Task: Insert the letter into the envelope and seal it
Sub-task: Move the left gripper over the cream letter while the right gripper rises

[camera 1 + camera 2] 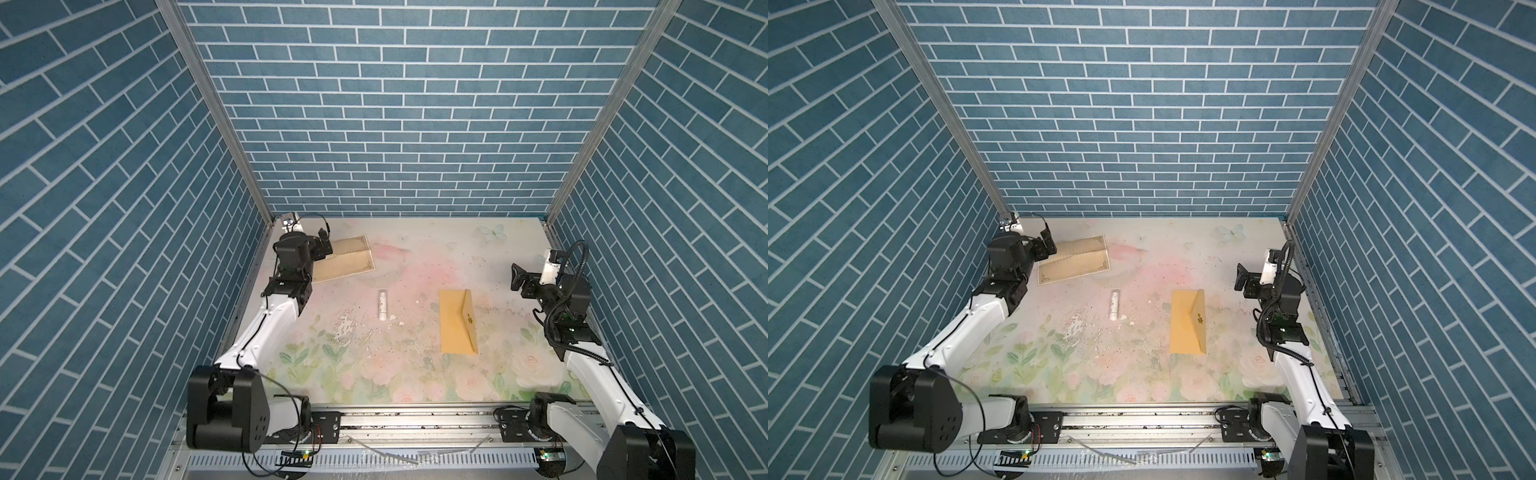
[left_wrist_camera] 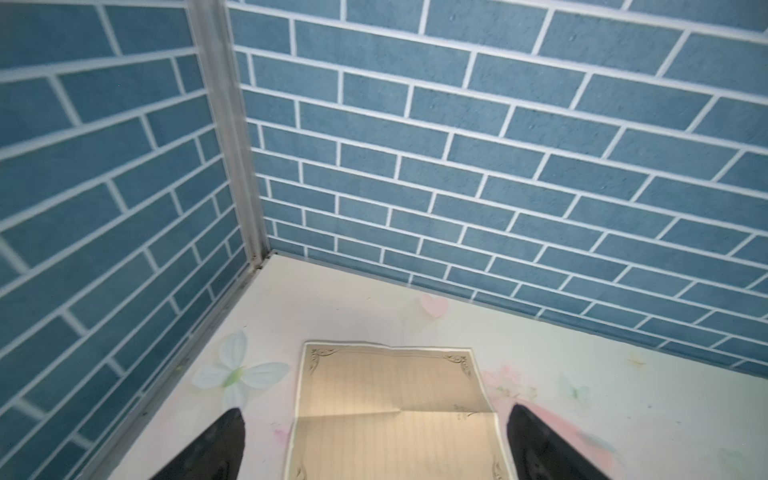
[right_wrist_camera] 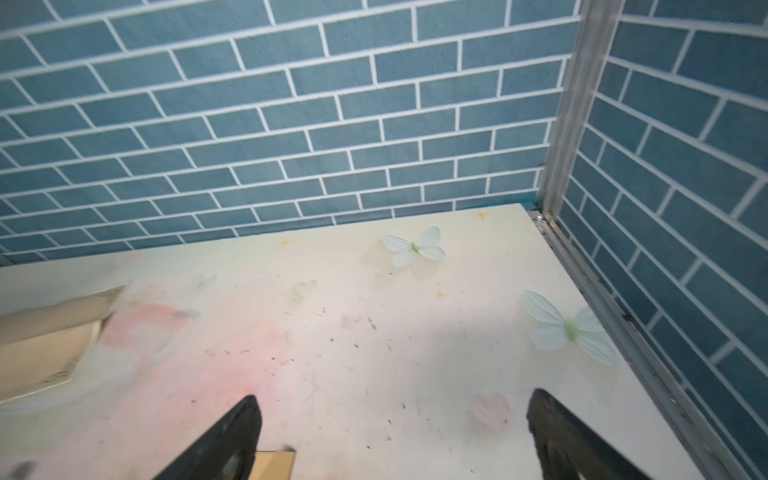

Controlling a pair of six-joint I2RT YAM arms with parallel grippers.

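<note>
Paper lay in two places on the floral bench (image 1: 415, 257). The letter (image 1: 349, 259) sat flat in the upper left of the bench in both top views, creased across its middle, its ornate border facing up. The envelope (image 1: 457, 322) lay right of centre, well apart from the letter, flap folded over with its small gold emblem showing. Between them, nearer the middle, lay a small white stick (image 1: 381, 305).

The left gripper (image 1: 323, 241) hung over the letter's left edge in a top view; from the left wrist camera its fingers (image 2: 216, 444) stood spread wide, one on each side of the sheet (image 2: 395, 415) — whether they touched the paper was hard to tell from that angle. Nothing was pinched between them.

The right gripper (image 1: 517, 280) was at the right side of the bench, above and to the right of the envelope and clear of it. Its fingers (image 3: 232, 436) were also spread wide with only bare bench between them — a corner of the envelope (image 3: 274, 465) peeked in at the lower edge of that view.
</note>
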